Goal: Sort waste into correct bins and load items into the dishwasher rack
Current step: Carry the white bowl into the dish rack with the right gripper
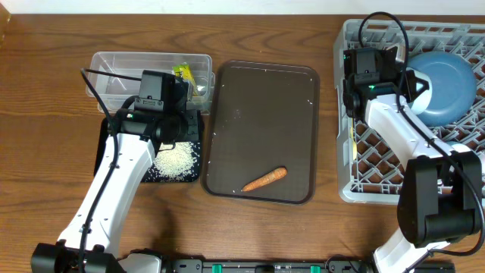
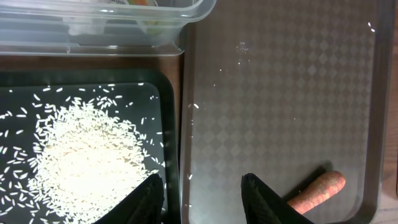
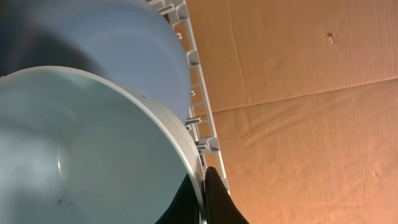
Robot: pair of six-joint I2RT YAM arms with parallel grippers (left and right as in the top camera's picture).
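**Diagonally on the brown tray point(image 1: 261, 114): the carrot stick point(image 1: 265, 179)**

The orange stick lies near the tray's front edge. Its long axis slants, with the thin tip pointing toward the robot and its left and the thick end pointing away to the right. The left fingers point(image 2: 149, 199) stand apart and empty over the seam between this tray and the black tray point(image 2: 143, 93), which holds the rice heap point(image 2: 87, 162). The right fingers point(image 3: 214, 202) are clamped on the white bowl point(image 3: 74, 143) at its rim, over the dishwasher rack point(image 1: 364, 186) beside the blue dish point(image 1: 447, 83).

Bright, even light from above; soft shadows fall left of the brown tray point(image 1: 265, 114). Pale sheen on it, rice point(image 2: 87, 155) beside it glaring white. Right wrist view: bowl point(image 3: 81, 155) blurred close-up.
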